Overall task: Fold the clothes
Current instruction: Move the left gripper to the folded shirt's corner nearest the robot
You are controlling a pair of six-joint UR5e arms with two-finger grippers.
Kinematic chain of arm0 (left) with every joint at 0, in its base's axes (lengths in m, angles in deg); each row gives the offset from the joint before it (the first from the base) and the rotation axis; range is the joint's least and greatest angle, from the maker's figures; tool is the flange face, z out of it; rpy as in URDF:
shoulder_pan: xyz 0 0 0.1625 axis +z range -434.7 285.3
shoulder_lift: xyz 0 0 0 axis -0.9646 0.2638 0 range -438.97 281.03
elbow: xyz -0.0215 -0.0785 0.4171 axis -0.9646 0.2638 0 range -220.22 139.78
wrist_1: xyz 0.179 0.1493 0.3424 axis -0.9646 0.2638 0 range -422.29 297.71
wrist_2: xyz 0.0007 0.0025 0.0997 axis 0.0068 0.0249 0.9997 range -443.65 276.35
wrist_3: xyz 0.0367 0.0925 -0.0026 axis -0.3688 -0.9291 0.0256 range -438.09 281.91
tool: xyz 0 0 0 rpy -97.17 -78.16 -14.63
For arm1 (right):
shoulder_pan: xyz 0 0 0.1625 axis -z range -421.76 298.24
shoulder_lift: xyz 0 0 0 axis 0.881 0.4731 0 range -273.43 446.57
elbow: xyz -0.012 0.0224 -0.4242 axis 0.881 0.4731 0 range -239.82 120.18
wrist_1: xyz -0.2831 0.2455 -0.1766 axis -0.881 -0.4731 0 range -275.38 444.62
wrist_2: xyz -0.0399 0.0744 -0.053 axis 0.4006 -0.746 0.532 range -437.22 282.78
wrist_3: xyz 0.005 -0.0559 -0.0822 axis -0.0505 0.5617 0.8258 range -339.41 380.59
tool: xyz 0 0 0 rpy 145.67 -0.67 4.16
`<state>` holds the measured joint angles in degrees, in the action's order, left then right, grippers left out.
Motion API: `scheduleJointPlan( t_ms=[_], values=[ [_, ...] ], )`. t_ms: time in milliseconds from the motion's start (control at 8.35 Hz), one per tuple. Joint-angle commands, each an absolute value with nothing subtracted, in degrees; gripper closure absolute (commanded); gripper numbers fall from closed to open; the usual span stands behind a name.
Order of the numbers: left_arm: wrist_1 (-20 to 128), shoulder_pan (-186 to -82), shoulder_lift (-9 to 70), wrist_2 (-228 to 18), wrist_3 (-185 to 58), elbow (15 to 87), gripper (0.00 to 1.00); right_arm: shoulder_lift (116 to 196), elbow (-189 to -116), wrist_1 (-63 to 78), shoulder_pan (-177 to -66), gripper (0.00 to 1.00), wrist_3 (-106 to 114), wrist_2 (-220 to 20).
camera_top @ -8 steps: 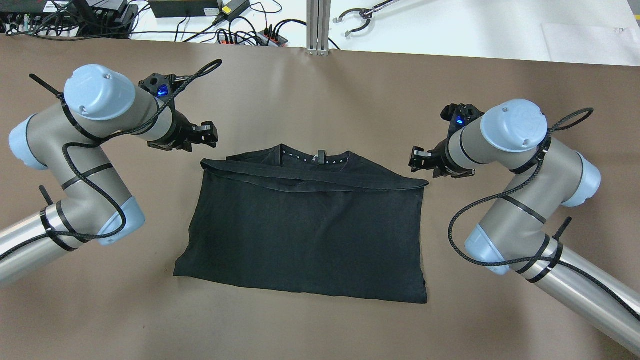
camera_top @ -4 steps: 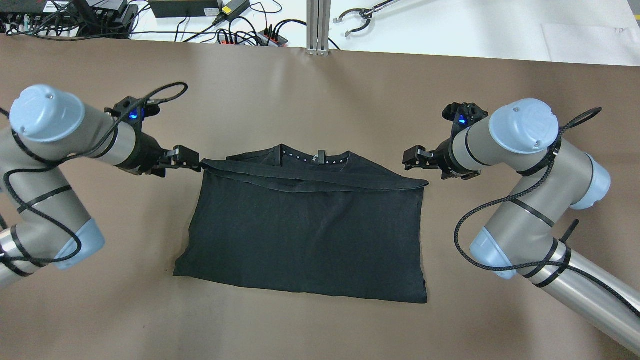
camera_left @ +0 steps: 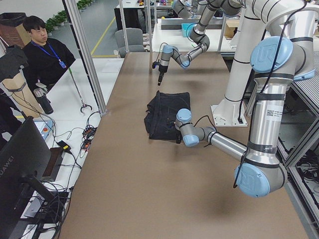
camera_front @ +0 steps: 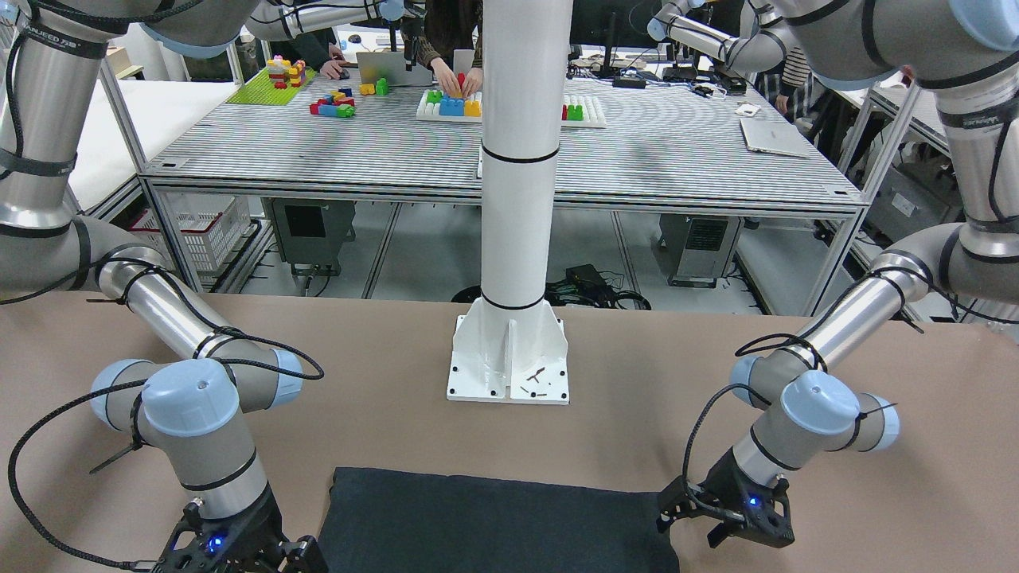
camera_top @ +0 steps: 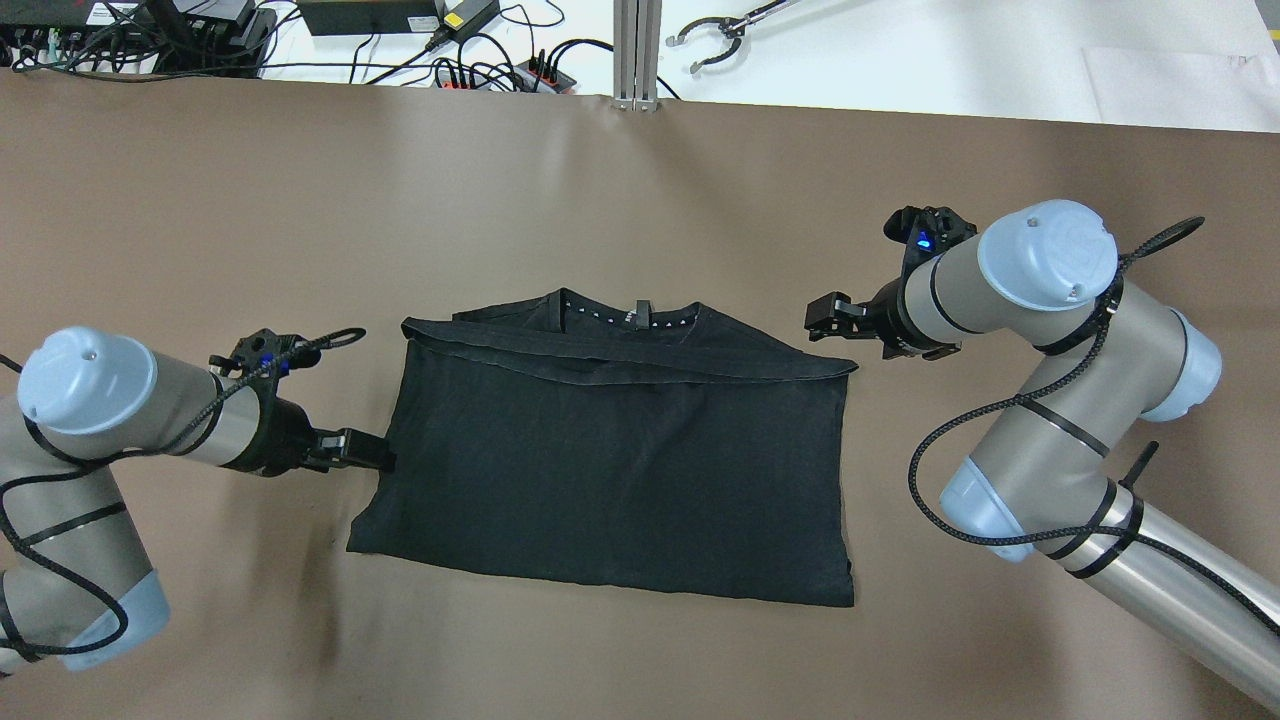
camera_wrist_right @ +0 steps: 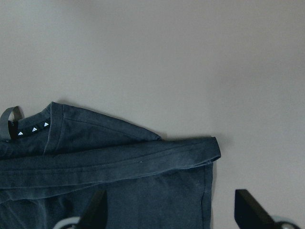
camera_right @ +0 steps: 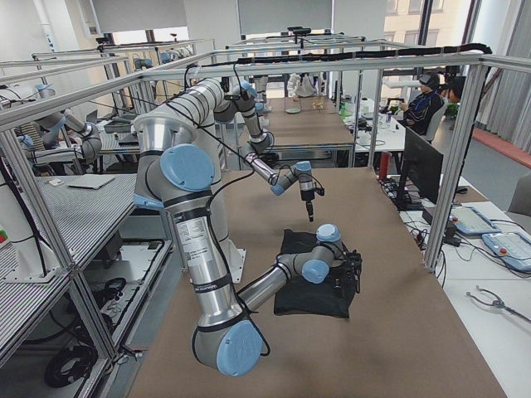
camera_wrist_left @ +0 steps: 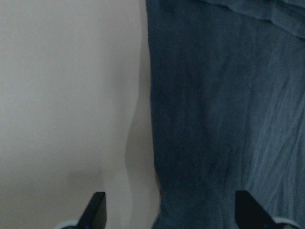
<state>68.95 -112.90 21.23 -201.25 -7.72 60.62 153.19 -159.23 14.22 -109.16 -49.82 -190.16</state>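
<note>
Table (camera_top: 640,200): a wide brown surface that carries everything else.
White pillar (camera_front: 517,159): upright at the robot's side of the table, on a bolted base plate (camera_front: 509,374).
Black garment (camera_top: 610,470): flat on the table's middle, collar toward the far edge. A long band of cloth is folded down across it just below the neck. Its lower hem is toward the robot, and it is wider than the base plate.
Left gripper (camera_top: 378,458): low at the middle of the garment's left side edge. In the wrist view its fingers (camera_wrist_left: 97,214) are spread wide, with the cloth's edge running between them. It may be touching the cloth, but no view settles that.
Right gripper (camera_top: 820,318): just beyond the garment's upper right corner and apart from it. Its jaws are spread and hold nothing. The folded corner lies below it in the wrist view.
Neck tape (camera_wrist_right: 32,130): small white marks inside the collar, with a grey hanging loop (camera_top: 641,315) beside them.
</note>
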Motion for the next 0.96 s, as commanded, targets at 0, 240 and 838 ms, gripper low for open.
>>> scheduleJointPlan(
  t_ms=[0, 240, 838],
  values=[
    [71.65, -106.62, 19.39, -198.00, -6.46, 59.81, 0.06, 153.28, -159.57, 14.22, -109.14, 0.06, -49.81, -190.07],
    [71.74, -105.82, 19.47, -196.94, -6.46, 59.71, 0.20, 153.55, -159.57, 14.22, -109.05, 0.06, -49.81, -189.98],
    [72.18, -105.91, 19.39, -197.03, -6.01, 60.41, 1.00, 153.55, -159.57, 14.22, -108.96, 0.06, -49.81, -189.72]
  ],
)
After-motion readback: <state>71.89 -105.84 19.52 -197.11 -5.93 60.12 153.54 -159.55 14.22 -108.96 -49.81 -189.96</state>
